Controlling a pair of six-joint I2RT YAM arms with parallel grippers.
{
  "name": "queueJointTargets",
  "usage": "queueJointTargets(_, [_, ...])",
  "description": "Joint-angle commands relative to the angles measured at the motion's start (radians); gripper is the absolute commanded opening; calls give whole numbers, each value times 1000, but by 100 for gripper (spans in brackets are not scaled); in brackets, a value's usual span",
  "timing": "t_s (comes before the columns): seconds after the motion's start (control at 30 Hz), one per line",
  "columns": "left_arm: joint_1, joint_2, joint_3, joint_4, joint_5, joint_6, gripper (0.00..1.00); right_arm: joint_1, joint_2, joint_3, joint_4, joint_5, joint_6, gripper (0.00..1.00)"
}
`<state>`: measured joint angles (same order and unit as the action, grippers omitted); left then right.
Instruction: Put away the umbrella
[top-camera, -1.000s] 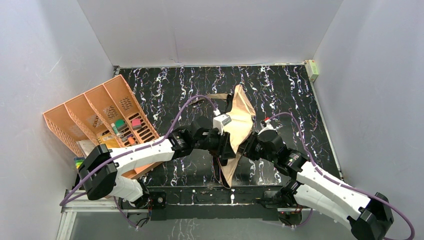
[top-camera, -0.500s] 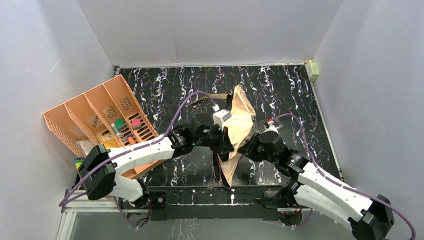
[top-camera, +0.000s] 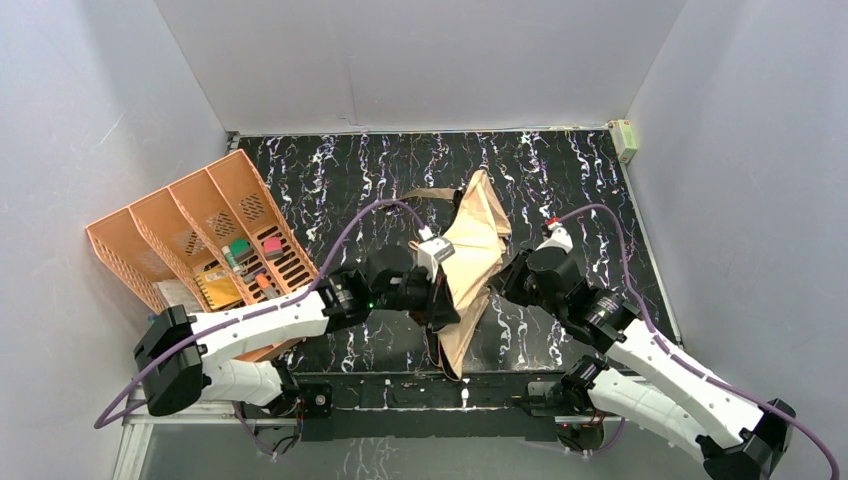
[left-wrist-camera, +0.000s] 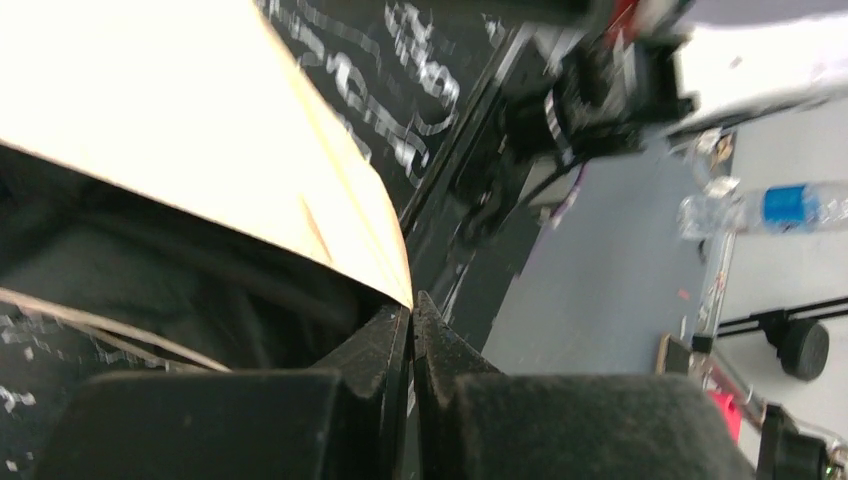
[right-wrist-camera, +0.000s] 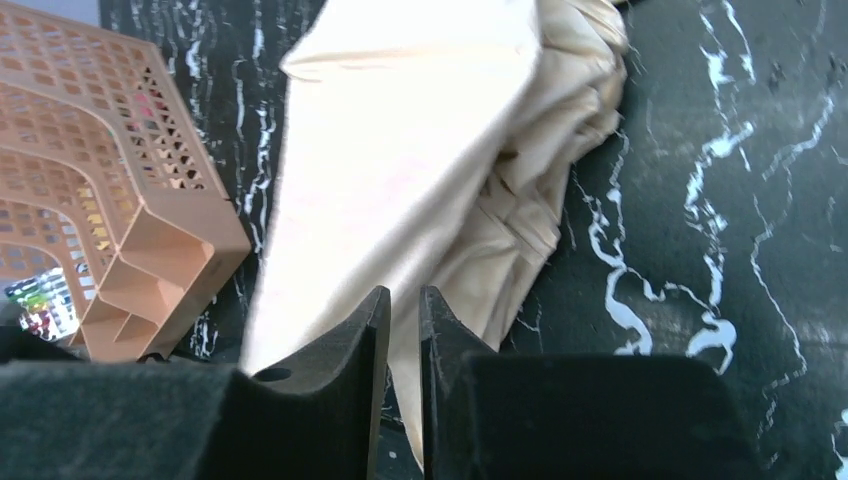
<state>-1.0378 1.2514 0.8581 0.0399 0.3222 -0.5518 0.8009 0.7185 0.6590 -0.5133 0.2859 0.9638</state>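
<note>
The umbrella (top-camera: 478, 240) lies half collapsed in the middle of the black marbled table (top-camera: 330, 180), tan side up, its tan strap (top-camera: 430, 192) trailing toward the back. My left gripper (top-camera: 443, 305) sits at the canopy's near left edge. In the left wrist view its jaws are pressed together (left-wrist-camera: 411, 305) with the tan corner of the umbrella (left-wrist-camera: 150, 120) pinched at the tips and the black inside below. My right gripper (top-camera: 503, 280) is at the canopy's right edge. Its jaws (right-wrist-camera: 403, 300) stand narrowly apart with a fold of the umbrella (right-wrist-camera: 400, 170) running between them. Handle and shaft are hidden.
An orange plastic desk organizer (top-camera: 190, 230) with several compartments holding small items lies tilted at the table's left side, also in the right wrist view (right-wrist-camera: 120, 200). A small pale box (top-camera: 626, 140) sits at the back right corner. Grey walls enclose three sides.
The left gripper has shut on the canopy's edge and its arm has drawn back toward the left. The right gripper has shifted a little right and back, keeping the canopy's right edge.
</note>
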Motion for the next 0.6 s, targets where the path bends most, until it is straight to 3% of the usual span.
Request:
queueJointTargets(0.0, [-30, -32, -145, 86, 6, -16, 0, 4, 26, 71, 150, -28, -111, 23])
queueJointTargets(0.23, [-58, 33, -361, 330, -3, -102, 0, 4, 148, 28, 362, -247, -131, 17])
queueJointTargets(0.57, [-71, 181, -436, 472, -2, -140, 0, 4, 290, -164, 668, -375, -15, 16])
